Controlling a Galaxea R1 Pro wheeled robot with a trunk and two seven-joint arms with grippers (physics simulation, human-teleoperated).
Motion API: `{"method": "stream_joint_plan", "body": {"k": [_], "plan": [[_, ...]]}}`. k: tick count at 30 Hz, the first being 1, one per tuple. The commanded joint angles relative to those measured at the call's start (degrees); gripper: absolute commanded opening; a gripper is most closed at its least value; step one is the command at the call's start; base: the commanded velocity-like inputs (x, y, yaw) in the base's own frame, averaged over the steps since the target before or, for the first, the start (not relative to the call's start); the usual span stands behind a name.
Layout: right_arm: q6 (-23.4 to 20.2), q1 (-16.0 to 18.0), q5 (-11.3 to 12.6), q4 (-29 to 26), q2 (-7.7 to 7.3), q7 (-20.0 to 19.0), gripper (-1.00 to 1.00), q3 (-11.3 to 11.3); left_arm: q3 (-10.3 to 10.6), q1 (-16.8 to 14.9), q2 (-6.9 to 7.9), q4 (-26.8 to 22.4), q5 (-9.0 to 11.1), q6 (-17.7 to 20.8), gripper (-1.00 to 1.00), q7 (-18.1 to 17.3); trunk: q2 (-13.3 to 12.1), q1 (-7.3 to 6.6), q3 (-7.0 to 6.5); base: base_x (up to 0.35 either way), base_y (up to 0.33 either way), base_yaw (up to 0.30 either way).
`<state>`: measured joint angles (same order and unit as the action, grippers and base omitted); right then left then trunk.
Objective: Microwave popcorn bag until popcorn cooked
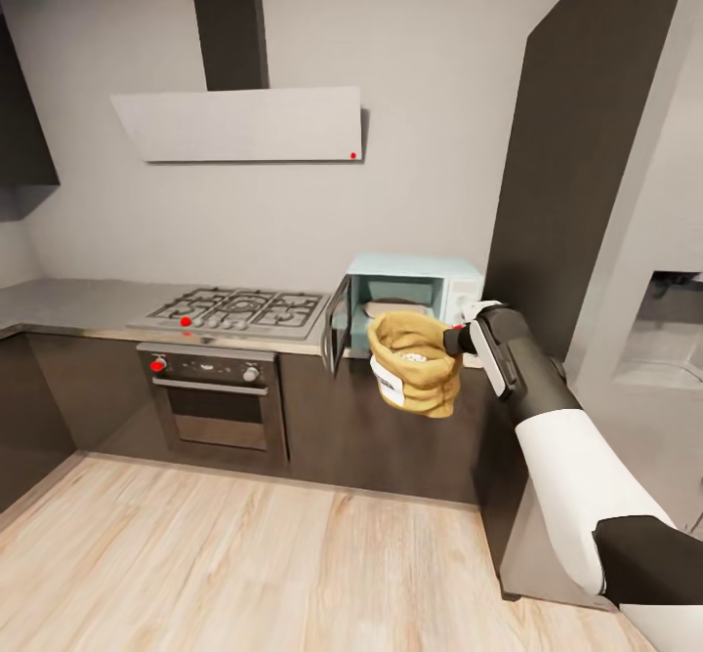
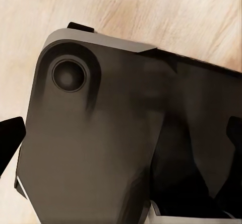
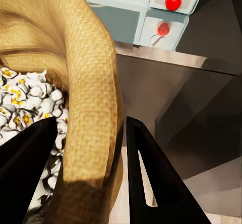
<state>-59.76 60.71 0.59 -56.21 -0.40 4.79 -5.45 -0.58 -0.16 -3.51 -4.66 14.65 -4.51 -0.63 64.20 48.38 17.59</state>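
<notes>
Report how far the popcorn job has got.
Done: the popcorn bag is off the countertop and the microwave door stands open. The popcorn in the bag looks popped, so heating may be finished; I cannot confirm that. In hand: the right claw pinches the bag's rim, holding it in front of the microwave. Left: unclear.

No readable text

The white label on the popcorn bag (image 1: 392, 381) is too small to read; nothing else carries legible lettering or numbers.
</notes>
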Motion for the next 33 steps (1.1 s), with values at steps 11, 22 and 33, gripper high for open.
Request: {"method": "stream_joint_plan", "body": {"k": [11,22,33], "plan": [[-0.2,0.0,0.1,0.0,-0.30,0.2,-1.00,-0.1,0.0,0.0,-0.04,0.0,0.3,-0.1,1.00,-0.1,0.0,0.03,0.07,0.284,0.000,0.000],[-0.2,0.0,0.1,0.0,-0.39,0.2,-1.00,-0.1,0.0,0.0,-0.09,0.0,0.3,-0.1,1.00,-0.1,0.0,0.03,0.07,0.256,0.000,0.000],[-0.2,0.0,0.1,0.0,-0.39,0.2,-1.00,-0.2,0.0,0.0,-0.08,0.0,0.3,-0.1,1.00,-0.1,0.0,0.03,0.07,0.244,0.000,0.000]]}}
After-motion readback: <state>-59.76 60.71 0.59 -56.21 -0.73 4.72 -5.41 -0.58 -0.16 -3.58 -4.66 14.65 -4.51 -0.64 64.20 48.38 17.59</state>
